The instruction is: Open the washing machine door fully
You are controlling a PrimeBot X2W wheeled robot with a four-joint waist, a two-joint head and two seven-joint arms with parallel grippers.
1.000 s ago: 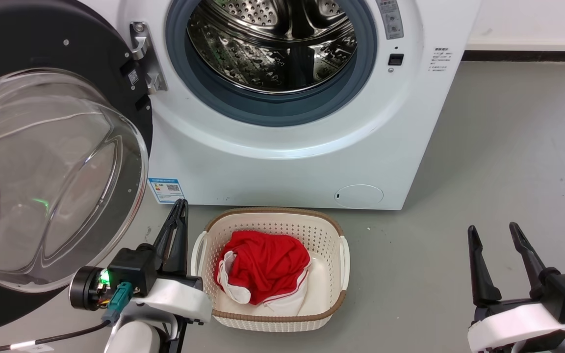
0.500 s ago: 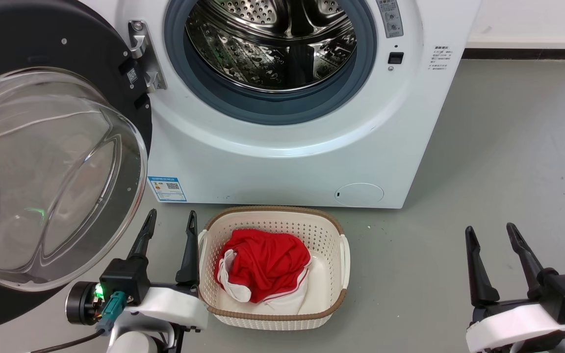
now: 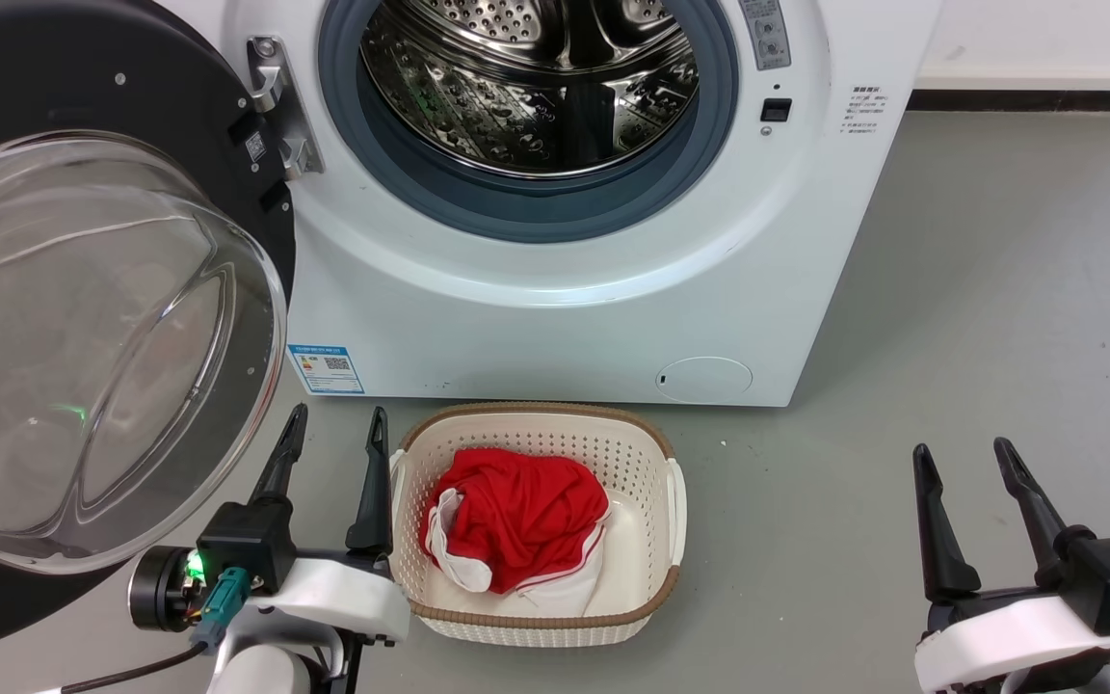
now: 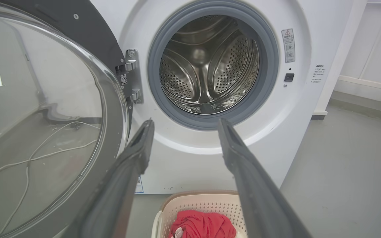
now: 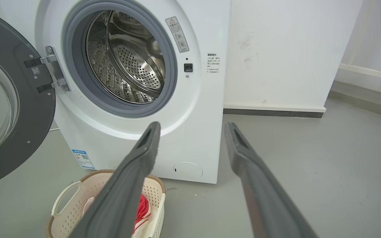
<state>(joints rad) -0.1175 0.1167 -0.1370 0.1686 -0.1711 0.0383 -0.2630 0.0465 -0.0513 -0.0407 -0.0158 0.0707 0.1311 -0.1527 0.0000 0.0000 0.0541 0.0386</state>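
At your left, the door (image 3: 83,77) stands swung wide; left gripper (image 3: 335,422) and right gripper (image 3: 960,453) sit low, jaws apart, empty, probably to clear its arc.

Washing machine door (image 3: 83,337) — wide open

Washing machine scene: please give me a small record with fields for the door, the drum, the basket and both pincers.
door: washing machine door swung wide open to the left
drum: steel drum exposed, no laundry visible inside
basket: cream laundry basket in front of the washing machine, holding a red and white garment
left arm: left pincer open, holding nothing, between door and basket
right arm: right pincer open, holding nothing, apart from the machine
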